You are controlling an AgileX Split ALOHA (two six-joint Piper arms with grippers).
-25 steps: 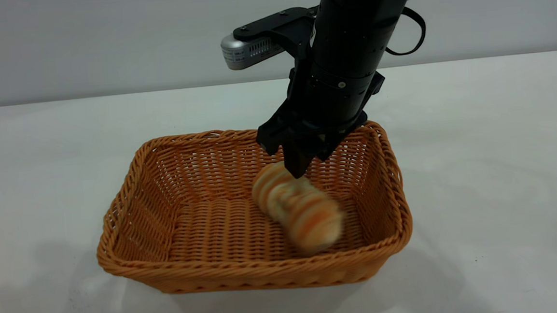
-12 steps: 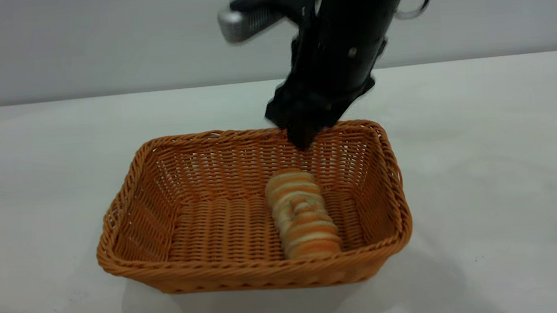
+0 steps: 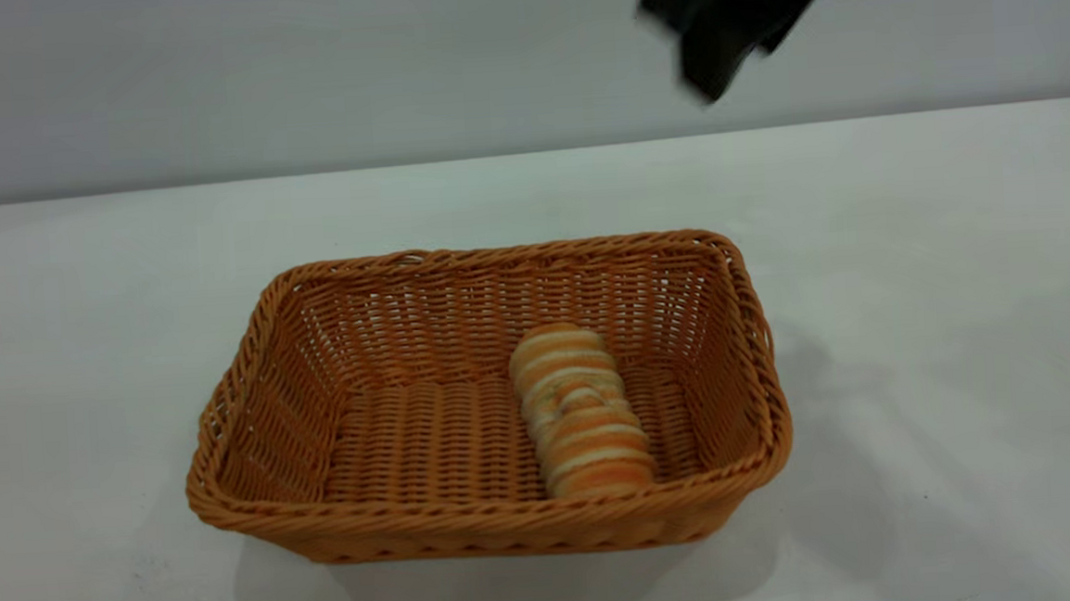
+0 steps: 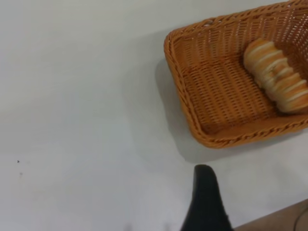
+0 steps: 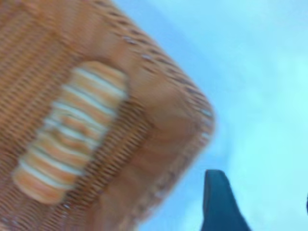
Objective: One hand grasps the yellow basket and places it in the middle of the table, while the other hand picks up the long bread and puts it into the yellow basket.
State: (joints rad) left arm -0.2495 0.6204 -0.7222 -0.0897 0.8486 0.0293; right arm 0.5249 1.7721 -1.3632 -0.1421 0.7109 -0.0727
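While the long bread (image 3: 581, 411) lies at four o'clock inside the yellow basket (image 3: 475, 527), mid-table, my right gripper (image 3: 715, 48) hangs empty above at one o'clock, finger spread unreadable; the loaf looks light and squashy, best pinched gently mid-length.

The right gripper (image 3: 716, 71), a second ago down inside the basket (image 3: 250, 355) with its fingers at the bread (image 3: 581, 409), is now lifted high above the far right corner, well apart from both. The bread, then tilted and blurred mid-drop, lies settled on the basket floor near the right wall.
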